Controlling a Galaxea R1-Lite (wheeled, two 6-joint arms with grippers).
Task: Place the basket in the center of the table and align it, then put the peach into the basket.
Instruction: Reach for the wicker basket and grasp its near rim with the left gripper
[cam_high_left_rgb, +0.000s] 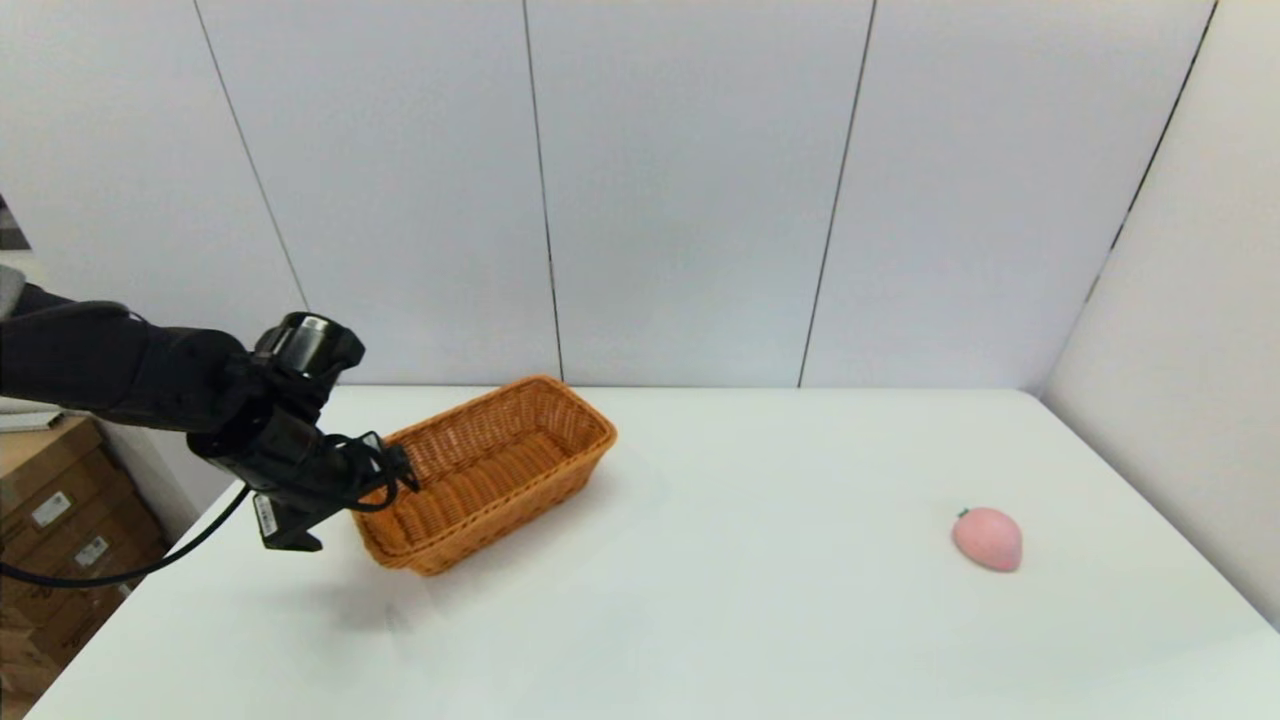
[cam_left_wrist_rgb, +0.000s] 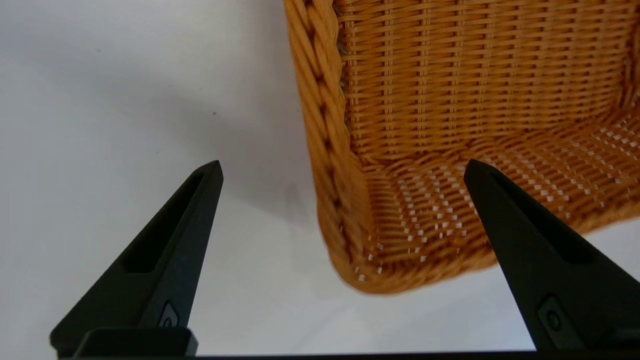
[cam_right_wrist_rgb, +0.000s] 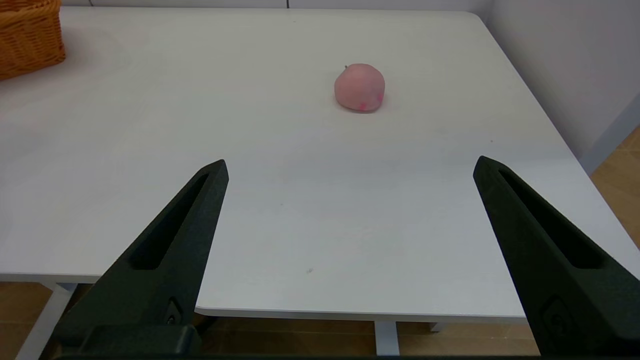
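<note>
Nearest the robot, the right gripper (cam_right_wrist_rgb: 350, 167) sits back past the near edge of the table (cam_high_left_rgb: 700, 620), fingers spread wide and holding nothing. It doesn't show up in the head view at all, so that arm looks parked. From its wrist camera you get a bare stretch of white tabletop, then the peach (cam_right_wrist_rgb: 359, 86) farther out.

In the head view the peach (cam_high_left_rgb: 988, 538) lies on its side on the right part of the table, well apart from everything else, with the little green stem mark pointing toward the left.

Over on the left side, the left gripper (cam_left_wrist_rgb: 342, 170) is at the near left corner of the basket (cam_high_left_rgb: 487, 470). Its fingers are open wide, and the wrist camera shows one finger (cam_left_wrist_rgb: 165, 250) outside the basket over bare table and the other (cam_left_wrist_rgb: 540, 240) over the woven inside, so they straddle the braided rim (cam_left_wrist_rgb: 320, 115). No grip on it that I can see. The corner looks a bit raised off the table, but I can't tell for sure.

The basket sits at an angle, left of the table's middle and toward the back, its far end near the wall panels (cam_high_left_rgb: 690, 190). It's empty.
</note>
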